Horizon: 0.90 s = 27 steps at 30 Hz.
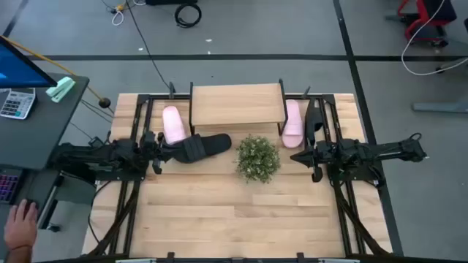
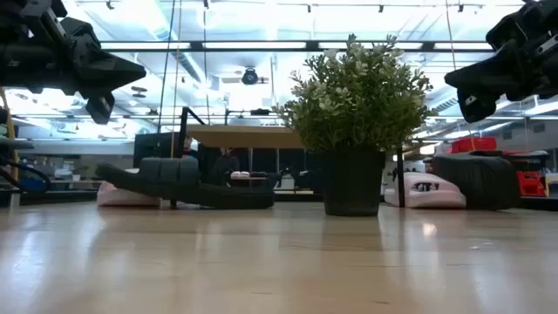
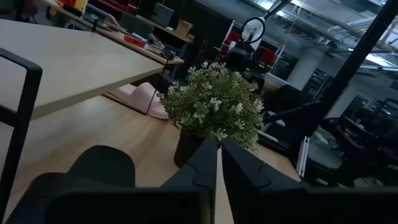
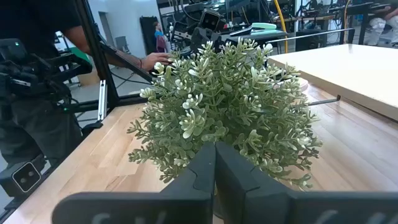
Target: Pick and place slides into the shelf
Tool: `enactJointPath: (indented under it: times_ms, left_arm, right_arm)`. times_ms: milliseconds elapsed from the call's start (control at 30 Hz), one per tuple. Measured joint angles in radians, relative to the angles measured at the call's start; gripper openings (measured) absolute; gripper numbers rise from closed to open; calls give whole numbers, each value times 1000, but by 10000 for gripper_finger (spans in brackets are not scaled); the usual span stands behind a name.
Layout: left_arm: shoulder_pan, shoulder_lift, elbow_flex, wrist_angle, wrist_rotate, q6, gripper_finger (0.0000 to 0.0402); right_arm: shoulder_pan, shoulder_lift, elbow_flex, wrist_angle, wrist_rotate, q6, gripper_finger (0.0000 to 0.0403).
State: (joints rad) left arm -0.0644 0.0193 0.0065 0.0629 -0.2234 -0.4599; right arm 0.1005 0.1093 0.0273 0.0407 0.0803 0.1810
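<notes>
A black broad-strapped slide sandal (image 1: 202, 146) lies lengthwise across the slatted wooden tabletop (image 1: 241, 212), pointing at the potted green plant (image 1: 257, 157), before the low wood-topped shelf (image 1: 236, 104). Both the left pincer (image 1: 159, 150) and right pincer (image 1: 307, 155) are clenched, empty.

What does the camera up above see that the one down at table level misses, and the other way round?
Only the high view shows the shelf's whole top board, a person's hand at the desk on the left, and a calculator. Only the low view shows the ceiling lights, the room behind, and the plant's dark pot. Both show the plant, the black slide, both pink slides, and the left pincer and right pincer raised over the table.
</notes>
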Motion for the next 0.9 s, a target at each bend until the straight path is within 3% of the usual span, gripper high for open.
enactJointPath:
  times_ms: [900]
  left_arm:
    - [0, 0, 0, 0, 0, 0, 33]
  right_arm:
    - [0, 0, 0, 0, 0, 0, 16]
